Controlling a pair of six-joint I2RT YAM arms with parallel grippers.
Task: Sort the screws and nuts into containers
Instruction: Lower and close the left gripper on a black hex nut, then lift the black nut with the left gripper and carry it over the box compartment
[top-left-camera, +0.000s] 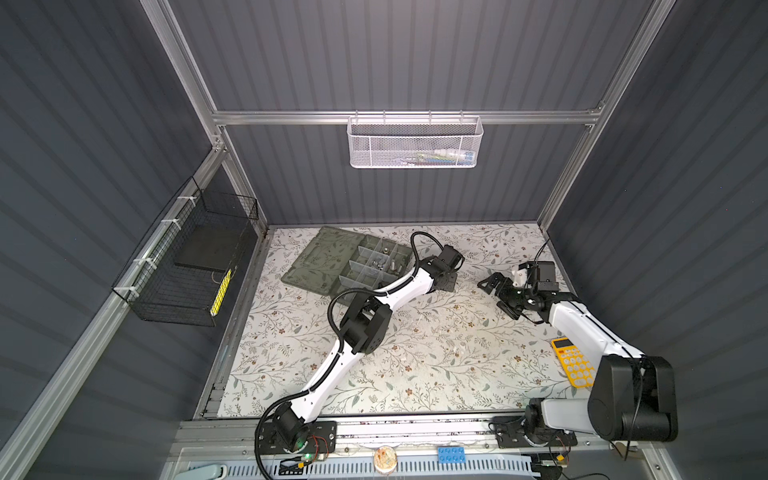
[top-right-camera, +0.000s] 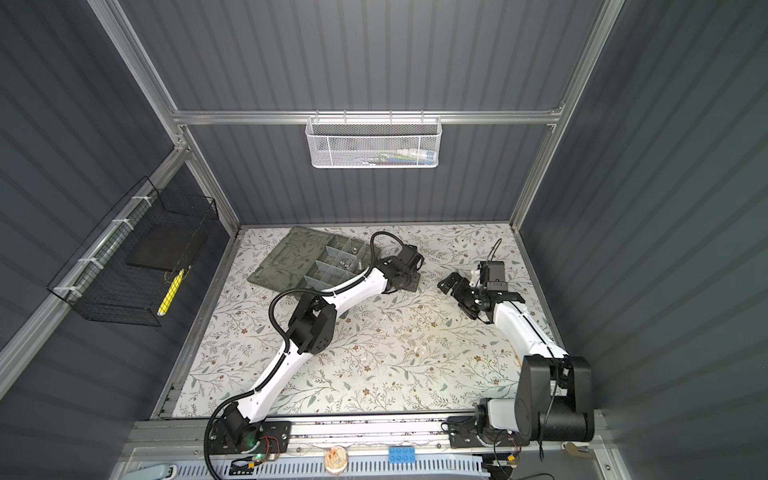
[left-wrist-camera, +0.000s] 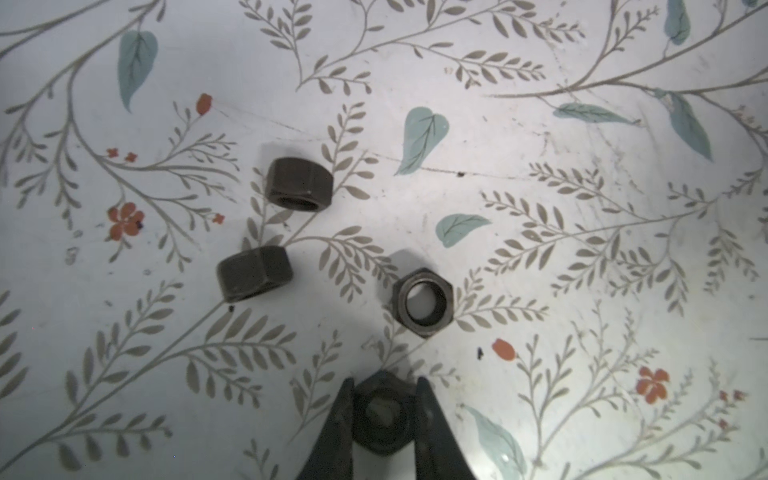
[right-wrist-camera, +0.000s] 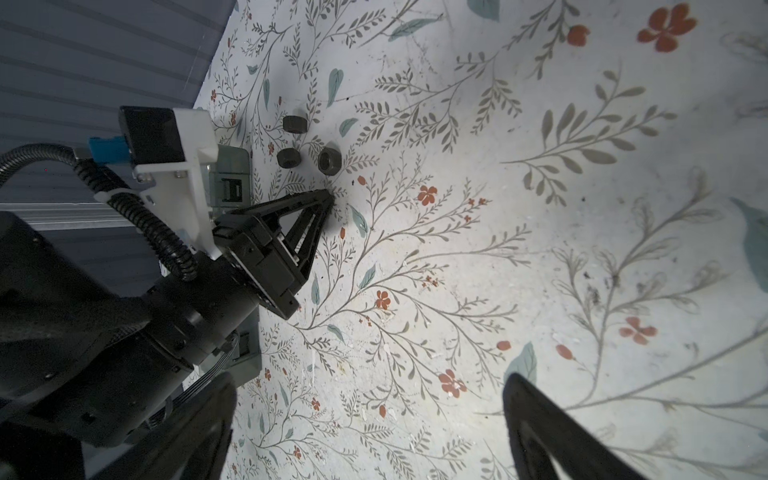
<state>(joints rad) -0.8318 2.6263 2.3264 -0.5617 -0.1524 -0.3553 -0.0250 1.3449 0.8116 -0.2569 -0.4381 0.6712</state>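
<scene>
My left gripper (left-wrist-camera: 384, 384) is shut on a black nut (left-wrist-camera: 382, 415) lying flat on the floral table, one finger on each side. Beyond it lie three more black nuts (left-wrist-camera: 423, 301), two of them on their sides (left-wrist-camera: 253, 272) (left-wrist-camera: 300, 185). The right wrist view shows the same three nuts (right-wrist-camera: 329, 160) just past the left gripper (right-wrist-camera: 328, 199). My right gripper (right-wrist-camera: 370, 380) hovers open to the right, empty. The containers are compartments of a grey-green organizer box (top-left-camera: 328, 257) at the back left. Small silver pieces (top-left-camera: 379, 264) lie in them. Whether they are screws I cannot tell.
In the top left view a yellow calculator (top-left-camera: 573, 361) lies by the right arm's base. A black wire basket (top-left-camera: 187, 266) hangs on the left wall and a white mesh basket (top-left-camera: 415, 143) on the back rail. The left arm (top-left-camera: 365, 316) reaches diagonally across the table.
</scene>
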